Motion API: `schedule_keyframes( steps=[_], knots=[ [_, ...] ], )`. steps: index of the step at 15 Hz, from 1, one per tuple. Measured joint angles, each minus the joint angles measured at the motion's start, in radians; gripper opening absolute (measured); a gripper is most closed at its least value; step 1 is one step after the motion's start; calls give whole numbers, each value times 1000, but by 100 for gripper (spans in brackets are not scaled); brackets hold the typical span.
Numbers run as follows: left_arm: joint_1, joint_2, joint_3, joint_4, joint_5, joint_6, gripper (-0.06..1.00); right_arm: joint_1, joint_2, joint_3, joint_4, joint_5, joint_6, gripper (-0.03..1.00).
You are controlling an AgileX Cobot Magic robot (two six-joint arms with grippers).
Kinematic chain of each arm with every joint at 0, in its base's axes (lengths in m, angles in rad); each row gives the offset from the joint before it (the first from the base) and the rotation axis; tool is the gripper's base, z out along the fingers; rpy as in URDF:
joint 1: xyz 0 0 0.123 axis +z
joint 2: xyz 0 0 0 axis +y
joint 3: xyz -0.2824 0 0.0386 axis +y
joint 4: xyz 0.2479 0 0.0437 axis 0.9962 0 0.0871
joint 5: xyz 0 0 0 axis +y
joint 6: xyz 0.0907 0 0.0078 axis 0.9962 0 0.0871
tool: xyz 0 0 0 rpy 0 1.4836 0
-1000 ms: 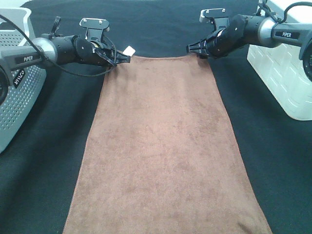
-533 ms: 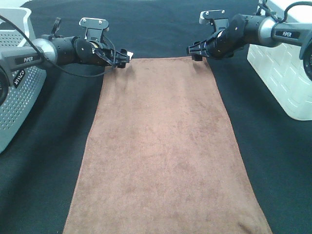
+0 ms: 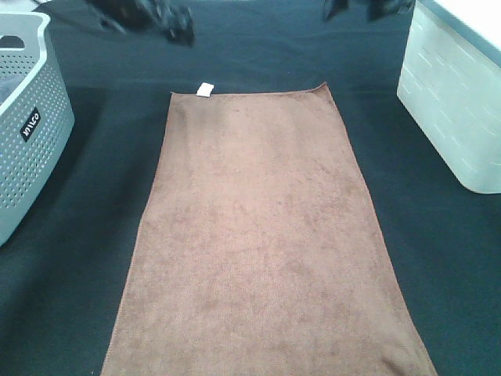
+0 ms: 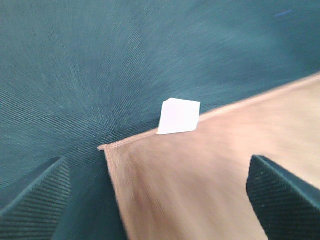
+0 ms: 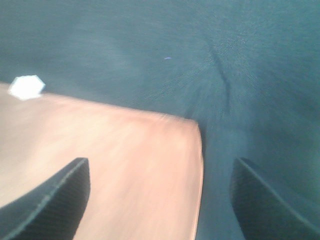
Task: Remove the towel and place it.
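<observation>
The reddish-brown towel (image 3: 262, 235) lies flat on the black table cloth, its white tag (image 3: 205, 88) at the far left corner. Both arms are blurred at the far edge of the high view. My left gripper (image 3: 178, 25) is above and beyond the tag corner. My right gripper (image 3: 344, 8) is beyond the far right corner. In the left wrist view the left gripper (image 4: 157, 180) is open and empty above the tag (image 4: 179, 116) and the towel corner (image 4: 210, 175). In the right wrist view the right gripper (image 5: 161, 172) is open and empty above the other far corner (image 5: 150, 155).
A grey perforated basket (image 3: 27, 133) stands at the left edge. A white bin (image 3: 454, 102) stands at the right. The black cloth (image 3: 258, 55) covers the table around the towel.
Both grippers have let go of the towel's far corners and pulled up and away toward the far edge. The towel's far edge has dropped flat and the tag shows again.
</observation>
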Motion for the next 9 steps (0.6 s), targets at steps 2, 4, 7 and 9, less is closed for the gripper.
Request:
schedule_keyframes(
  steps=[2, 4, 7, 9],
  knots=[
    [63, -111, -1, 74, 122, -103, 89, -57, -109, 0, 3, 88, 39, 71],
    [161, -198, -5, 109, 242, -160, 89, -109, -190, 0, -19, 145, 44, 71],
    [208, -270, -5, 114, 423, -160, 89, -116, -273, 0, -35, 273, 43, 71],
    [208, -335, 41, 109, 499, -143, 89, -115, -307, 2, -36, 386, 38, 71]
  ],
)
